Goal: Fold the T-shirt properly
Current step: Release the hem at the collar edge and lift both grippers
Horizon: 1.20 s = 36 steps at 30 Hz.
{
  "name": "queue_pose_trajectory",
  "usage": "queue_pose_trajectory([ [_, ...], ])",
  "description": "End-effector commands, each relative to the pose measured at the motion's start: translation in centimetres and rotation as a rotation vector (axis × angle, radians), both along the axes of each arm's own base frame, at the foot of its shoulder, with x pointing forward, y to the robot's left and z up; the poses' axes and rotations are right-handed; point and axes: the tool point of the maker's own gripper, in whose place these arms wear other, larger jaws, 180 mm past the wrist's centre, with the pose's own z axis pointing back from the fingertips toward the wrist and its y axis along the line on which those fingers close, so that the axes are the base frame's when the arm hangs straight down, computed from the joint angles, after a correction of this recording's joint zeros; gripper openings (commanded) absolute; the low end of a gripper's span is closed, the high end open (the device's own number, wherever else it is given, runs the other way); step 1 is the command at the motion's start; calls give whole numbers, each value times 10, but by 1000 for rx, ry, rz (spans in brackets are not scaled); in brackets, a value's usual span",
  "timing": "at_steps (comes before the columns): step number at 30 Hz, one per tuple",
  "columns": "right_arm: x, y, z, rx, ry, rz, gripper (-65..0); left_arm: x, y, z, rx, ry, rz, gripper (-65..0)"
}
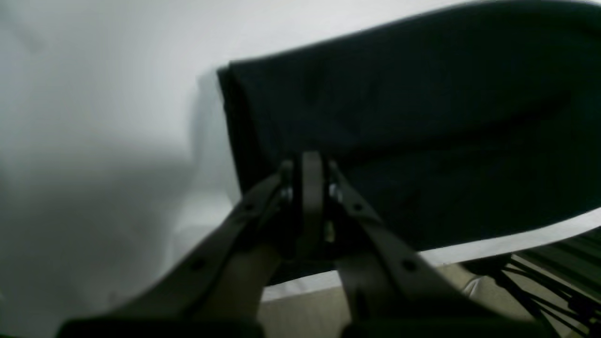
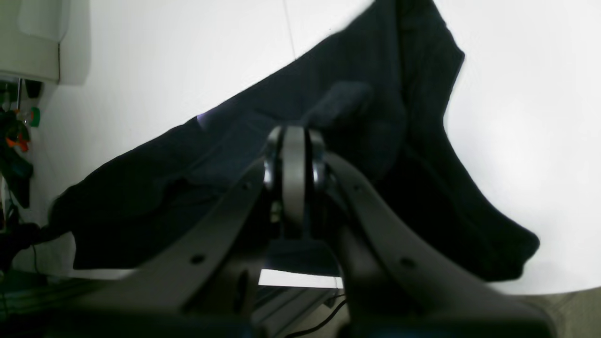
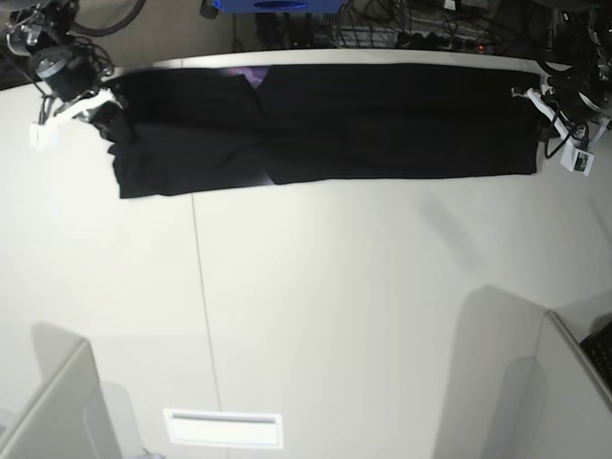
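White table [image 3: 335, 316] fills most of the base view, and its near part is clear of cloth; a thin seam runs across it toward me, with a white rectangular piece beside it at the near edge. Farther back, along the far edge, I see the T-shirt [image 3: 325, 129] lying as a long, narrow black band from one side of the table to the other. I judge that the lengthwise folds are made, because the cloth is already a strip, and what is left is to bring the two ends together into a compact packet.

My right claw [image 2: 293, 141] is at the sleeve end, on the left of the base view. Its jaws are fully closed and seem to pinch the black cloth, though dark on dark makes this hard to confirm. My left claw [image 1: 311, 164] is at the other end, jaws also closed tight at the edge of the cloth, apparently gripping it.

The shirt looks plain black and quite flat along its middle. Near the sleeve end it is more rumpled, with a small purple trace showing at a fold.
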Motion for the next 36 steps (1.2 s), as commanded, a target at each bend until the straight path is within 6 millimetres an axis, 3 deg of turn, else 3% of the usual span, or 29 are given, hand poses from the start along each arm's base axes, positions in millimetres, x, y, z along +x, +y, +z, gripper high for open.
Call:
queue_pose_trajectory([
  [1,1,-1,7,-4,-25,5,-650,3,2,8,9,-25,-8,-650],
  [17,-18,-6,-12,-51,63,12,-650,-11,4,-2,11,26,-2,-650],
  [28,-29,-3,-18,-40,95,-3,-650,-24,15,-22,-24,85,56,-650],
  [36,-30,-5,-24,-64,114,-2,-650,-25,-5,-33,-55,116,6,-650],
])
